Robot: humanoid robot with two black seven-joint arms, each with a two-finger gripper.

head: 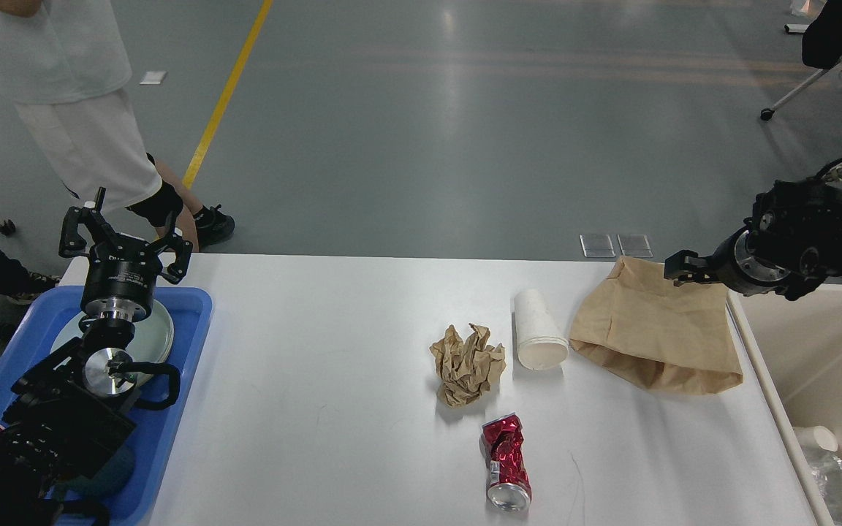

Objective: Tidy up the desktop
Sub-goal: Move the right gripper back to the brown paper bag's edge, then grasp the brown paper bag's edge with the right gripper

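Tabletop [319, 409], white with rounded corners, fills the lower middle of the head view and carries four pieces of litter on its right half. A crumpled brown paper wad [468, 363] sits near the centre, and just to its right a white paper cup [538, 330] lies on its side with its mouth toward the camera. Right of the cup, close but apart, lies a flattened brown paper bag [655, 329]. Nearer the camera, below the wad, a crushed red can [506, 460] lies with its silver top facing forward; the print on it is too small to read. Against the left edge stands a blue tray [187, 343] holding a pale round plate [154, 343]. The left gripper [125, 234] rises above the tray's far end with its fingers spread wide and nothing between them; faint lettering on its black body cannot be made out. The right gripper [680, 264] points left over the bag's far right corner, seen small and dark, so I cannot tell whether it is released or clenched, nor whether it touches the bag. At the right edge a beige bin [830, 343] holds a white cup and a clear plastic bottle [830, 482]. A person in white shorts [92, 146] stands on the grey floor beyond the tray, beside a yellow line [227, 91].
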